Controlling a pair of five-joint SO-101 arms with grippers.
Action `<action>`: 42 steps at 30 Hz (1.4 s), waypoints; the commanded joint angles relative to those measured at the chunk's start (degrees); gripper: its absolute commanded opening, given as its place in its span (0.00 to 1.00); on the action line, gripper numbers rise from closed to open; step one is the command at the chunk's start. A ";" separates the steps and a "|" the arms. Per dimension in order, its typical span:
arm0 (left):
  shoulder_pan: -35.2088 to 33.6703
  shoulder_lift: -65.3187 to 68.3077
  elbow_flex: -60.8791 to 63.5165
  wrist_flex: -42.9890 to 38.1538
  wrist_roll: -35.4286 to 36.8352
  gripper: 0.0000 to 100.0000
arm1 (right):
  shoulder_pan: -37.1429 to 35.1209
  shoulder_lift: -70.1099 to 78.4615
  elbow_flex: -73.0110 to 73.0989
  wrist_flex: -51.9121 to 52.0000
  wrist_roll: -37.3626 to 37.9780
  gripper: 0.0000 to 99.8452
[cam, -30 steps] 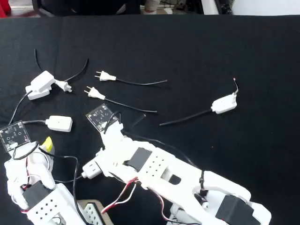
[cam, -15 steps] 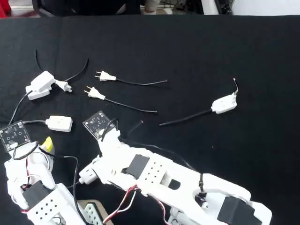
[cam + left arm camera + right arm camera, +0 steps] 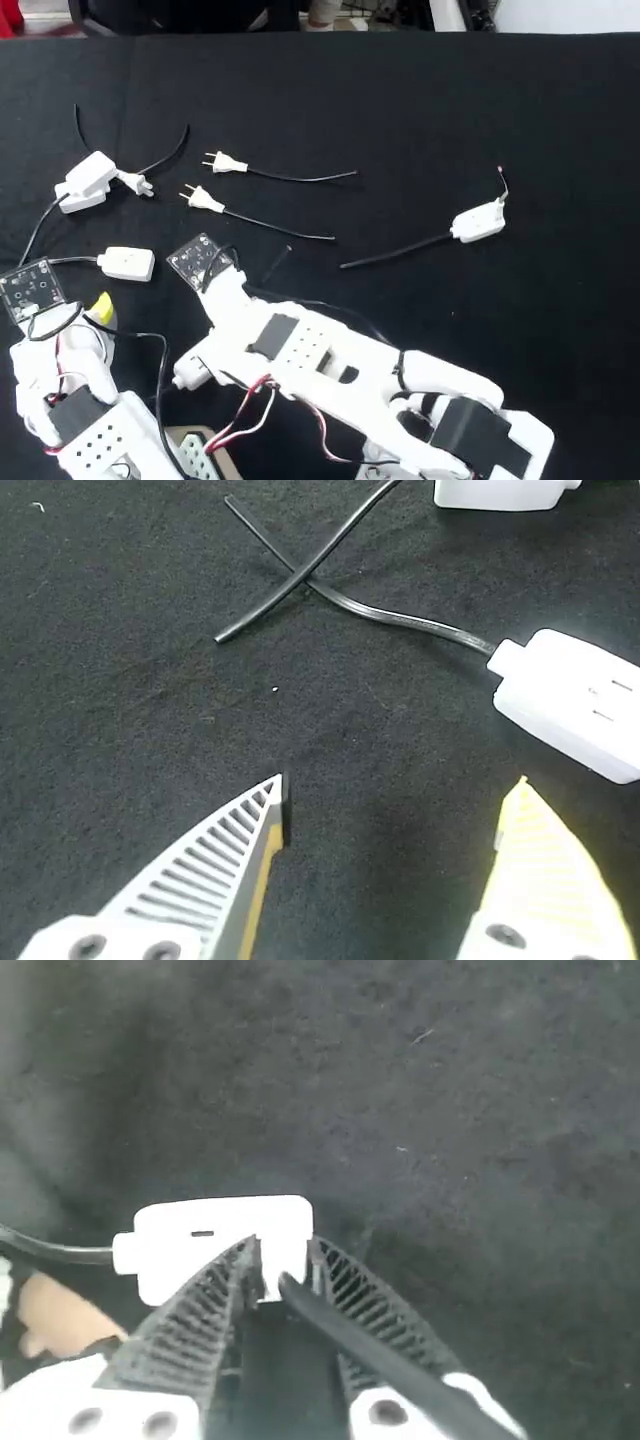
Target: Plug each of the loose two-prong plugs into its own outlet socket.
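I have my right gripper pinched almost shut on the edge of a white plastic outlet socket block. 1 slot shows on its face and the fingers cover the rest. A thin black wire crosses in front of 1 finger. In the high view that block sits at the right arm's front end, partly under it, near the table's near edge.

My left gripper is wide open, with nothing between the white finger and the yellow finger. It hangs over the black cloth table. Just ahead of the yellow finger, not touching, lies a white 2-slot outlet socket on a black cord. Past it 2 black leads cross. A white piece is cut off by the frame edge, and I can't tell what it is.

Mid-table, 2 loose plugs lie side by side, apart from every socket: the farther white 2-prong plug and the nearer white 2-prong plug, each trailing a black lead.

At far left a 3rd white plug lies against a white socket body, prongs pointing away from it. I can't tell how they join.

Well off to the right sits a lone white socket with a black lead.
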 commanded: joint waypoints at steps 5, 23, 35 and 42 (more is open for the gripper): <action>0.57 -0.26 0.40 0.18 0.26 0.33 | 9.58 -3.21 -0.04 3.60 7.38 0.01; 0.84 -0.26 0.84 0.00 0.26 0.33 | 65.23 -7.34 4.79 0.62 44.04 0.01; 1.45 -0.26 0.75 0.18 0.26 0.33 | 90.90 -7.16 4.44 -12.04 59.52 0.01; 1.80 -0.18 -2.15 -0.70 0.79 0.33 | 92.13 -7.69 4.26 -5.36 62.42 0.18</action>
